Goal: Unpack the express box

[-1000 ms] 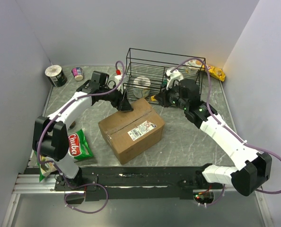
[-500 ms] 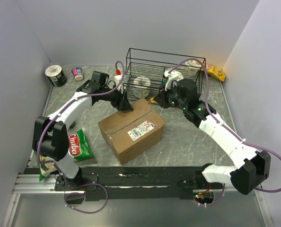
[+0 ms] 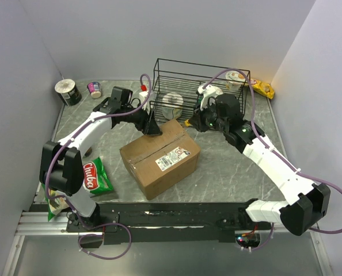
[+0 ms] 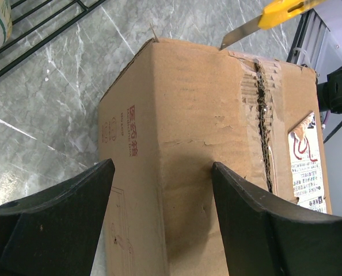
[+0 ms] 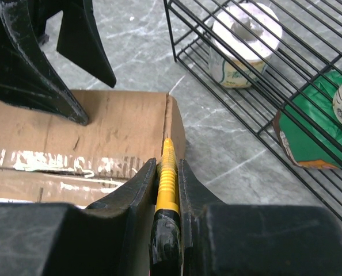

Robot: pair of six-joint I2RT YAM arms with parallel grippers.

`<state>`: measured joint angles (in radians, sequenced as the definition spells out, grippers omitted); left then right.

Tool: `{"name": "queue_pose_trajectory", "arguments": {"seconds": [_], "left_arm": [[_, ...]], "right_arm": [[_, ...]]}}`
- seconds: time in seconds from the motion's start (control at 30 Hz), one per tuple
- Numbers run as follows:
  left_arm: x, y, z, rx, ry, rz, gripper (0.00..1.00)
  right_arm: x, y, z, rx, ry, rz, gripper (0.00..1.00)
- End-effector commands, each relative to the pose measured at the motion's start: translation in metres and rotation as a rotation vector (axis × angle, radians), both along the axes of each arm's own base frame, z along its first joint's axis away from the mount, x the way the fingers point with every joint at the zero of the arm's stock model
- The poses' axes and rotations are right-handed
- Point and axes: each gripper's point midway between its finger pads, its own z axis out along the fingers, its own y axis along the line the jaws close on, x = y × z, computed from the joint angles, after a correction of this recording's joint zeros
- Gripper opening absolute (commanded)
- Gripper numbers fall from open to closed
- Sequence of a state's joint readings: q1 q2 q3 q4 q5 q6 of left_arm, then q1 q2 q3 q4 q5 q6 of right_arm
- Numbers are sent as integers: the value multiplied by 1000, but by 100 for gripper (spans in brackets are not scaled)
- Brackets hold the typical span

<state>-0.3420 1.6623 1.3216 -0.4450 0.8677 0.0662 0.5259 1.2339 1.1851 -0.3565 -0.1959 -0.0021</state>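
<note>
Change noted: the right arm had drawn its wrist slightly back toward the wire basket (image 3: 201, 86) over the last second. The left arm and the carton had not shifted.
Meaning for task: judged a short repositioning of the blade at the end of the seam. Cutting was not finished, and the flaps were still down.
Express box (image 3: 160, 157): stood on the table (image 3: 228, 167) at centre, just in front of the basket, label uppermost. The seam looked ragged at its far end, with glossy tape still along it.
Right gripper (image 5: 166, 167): fingers clamped together on a yellow utility knife (image 5: 167, 178). The blade pointed at the carton's far top edge, beside the seam.
Left gripper (image 4: 162, 167): fingers stood wide apart, straddling the carton's far upper edge and gripping nothing. One tip appeared to rest on the top face, judged as bracing the carton.
Contents: not visible.
</note>
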Motion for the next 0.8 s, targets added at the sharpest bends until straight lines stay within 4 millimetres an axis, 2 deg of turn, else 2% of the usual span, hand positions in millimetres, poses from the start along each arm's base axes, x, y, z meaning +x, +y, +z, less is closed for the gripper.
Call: {"name": "queue_pose_trajectory", "arguments": {"seconds": [0.0,0.6,0.77], "left_arm": [[1,5,-39,96,47,27,74],[11,9,-47,124,58,95,74],[14,11,-54,142,74,128,70]], "right_arm": [[-6,-3,14,-29,-9,16,0],[-26,-10,9,-47,56,30,0],[-30,-10,8,-51,82,32,0]]}}
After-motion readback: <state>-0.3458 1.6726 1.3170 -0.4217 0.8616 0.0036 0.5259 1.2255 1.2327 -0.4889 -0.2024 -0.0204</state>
